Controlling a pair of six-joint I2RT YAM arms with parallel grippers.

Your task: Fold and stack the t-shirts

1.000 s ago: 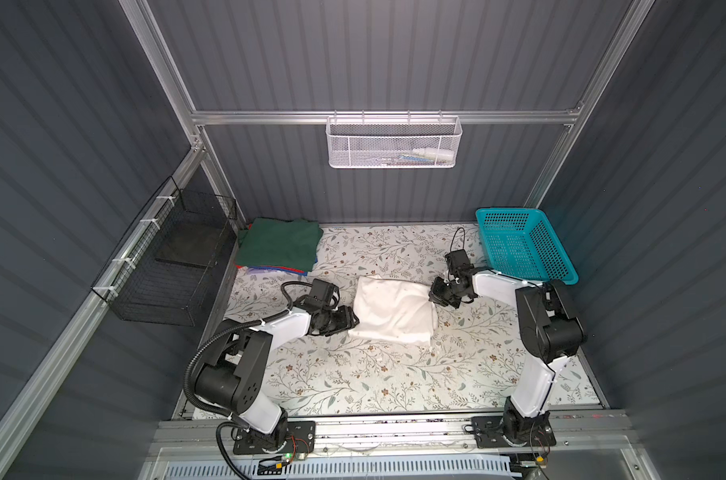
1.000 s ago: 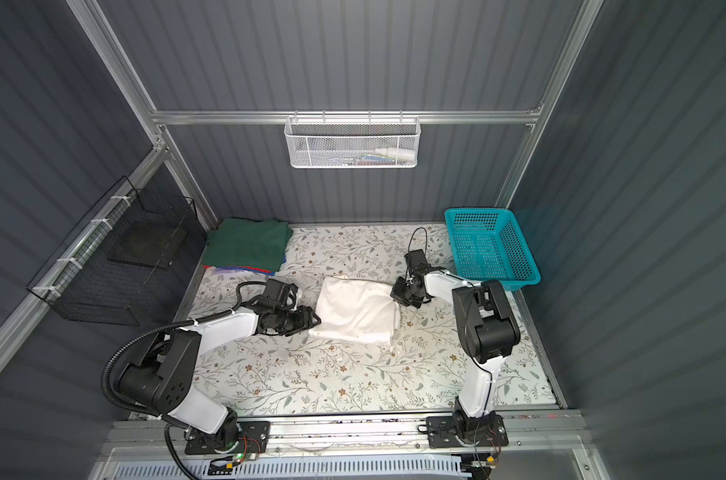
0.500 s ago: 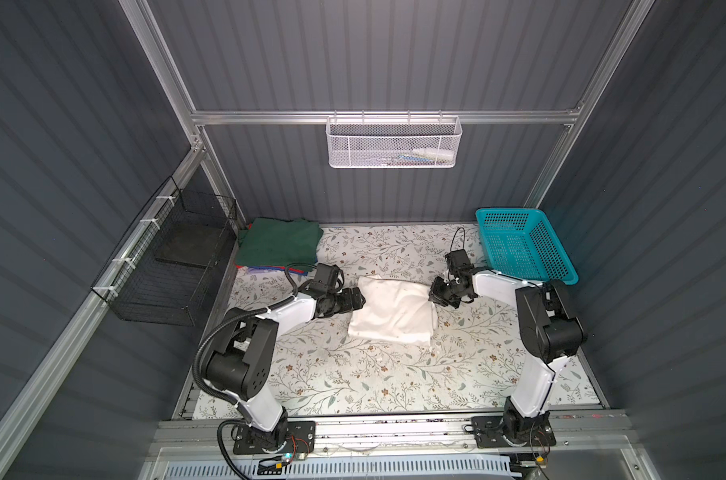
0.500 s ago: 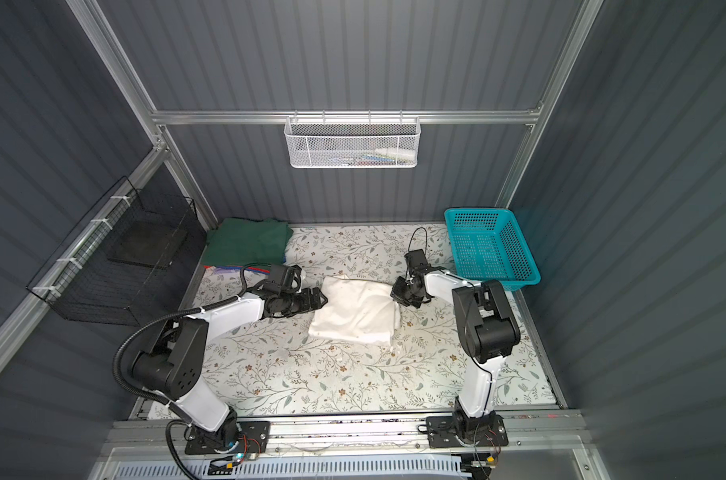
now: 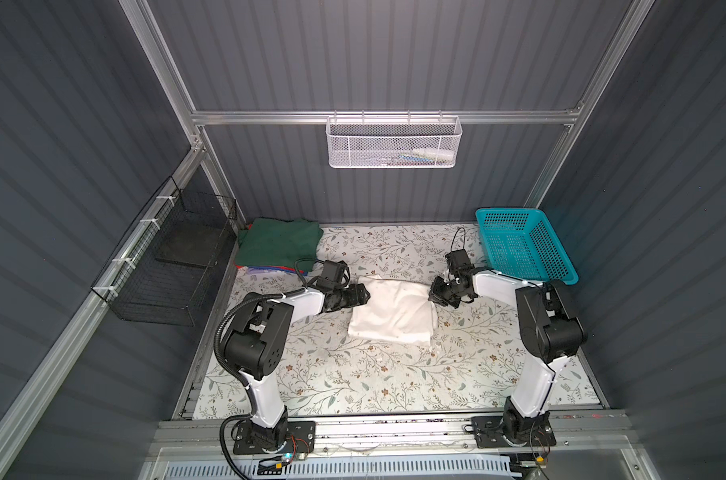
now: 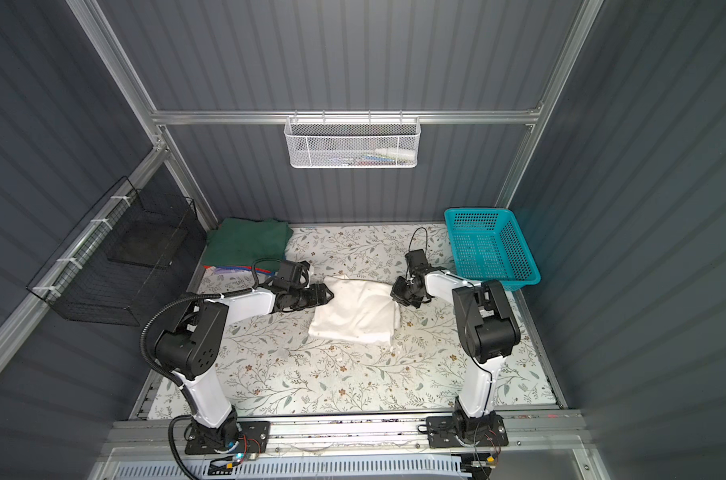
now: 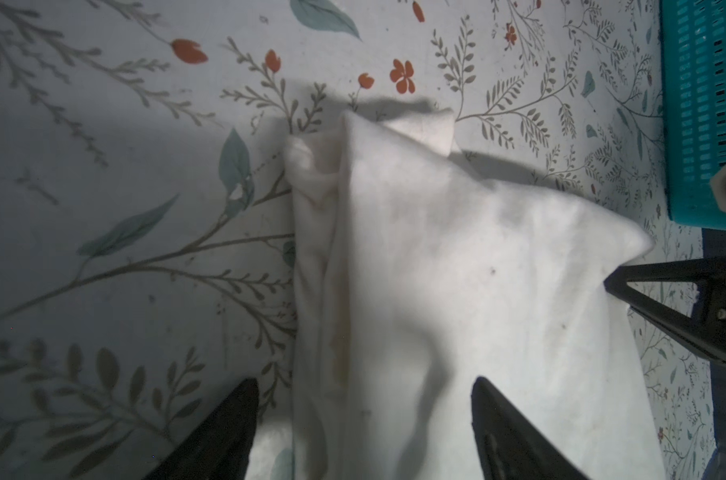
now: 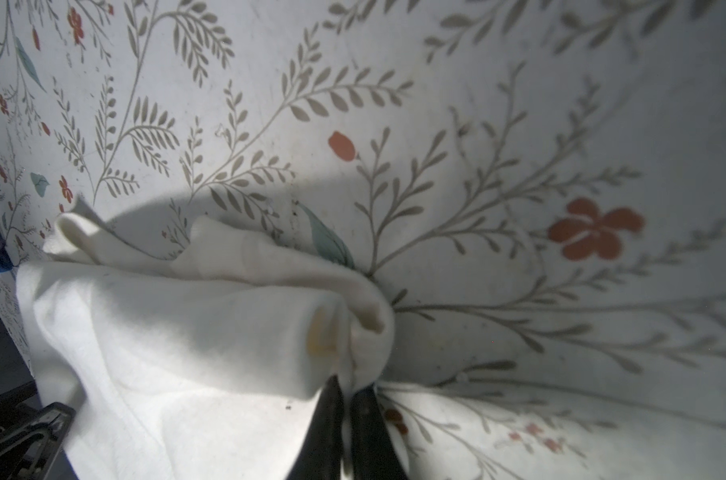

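On back rail — mesh basket (image 5: pixel 344 150) holds bottle (image 5: pixel 434 153); right fingers (image 8: pixel 324 436) pinch white tee (image 5: pixel 394 309).

Dark grey ribbed walls (image 5: pixel 373 62) all round on a silver aluminium frame (image 5: pixel 269 117). A white mesh basket (image 5: pixel 392 143) hangs off the back rail, with a black wire basket (image 5: pixel 166 266) on the side wall. The desk (image 5: pixel 353 374) has a floral cover, and there's a teal plastic basket (image 5: pixel 506 212) in the far corner.

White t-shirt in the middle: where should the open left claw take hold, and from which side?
Probably the layered folded edge of the white t-shirt nearest the left claw, coming in low from the robot's left. The layers bunch there into a ridge, and the right claw pinches the opposite corner.
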